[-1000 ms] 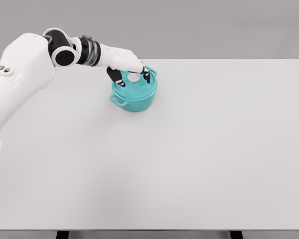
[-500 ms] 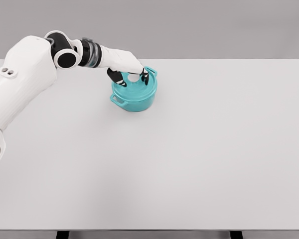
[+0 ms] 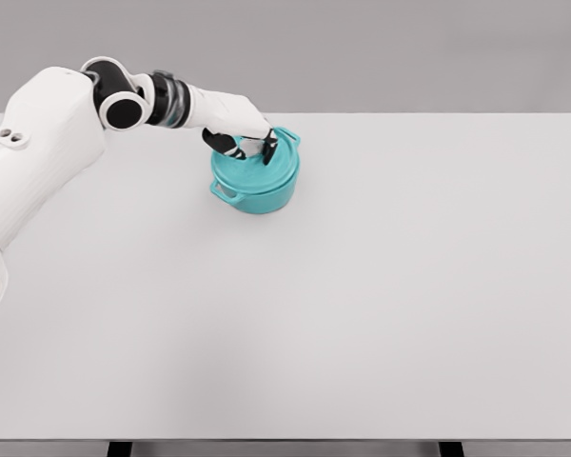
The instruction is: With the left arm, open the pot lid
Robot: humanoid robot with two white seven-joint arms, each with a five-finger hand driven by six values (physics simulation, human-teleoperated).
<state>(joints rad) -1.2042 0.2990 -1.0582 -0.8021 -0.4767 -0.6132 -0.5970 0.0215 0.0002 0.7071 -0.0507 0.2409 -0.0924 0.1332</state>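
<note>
Surface [image 3: 362,314]: white and broad, running from the near edge back to the wall.
Pot [image 3: 257,188]: teal, standing upright in the far-left part of the surface, side handle toward the near left.
Lid [image 3: 266,168]: teal, seated on the pot, apparently not yet lifted.
Left robot hand [image 3: 250,145]: over the lid's middle, dark fingers [image 3: 219,140] curled down around what seems the knob, gripping the lid.
Doing it well: squeeze firmly, lift straight up, avoid dragging the pot sideways.

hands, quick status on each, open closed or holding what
Left hand: fingers closed around the knob on the lid of the teal pot.
Right hand: not in view.
</note>
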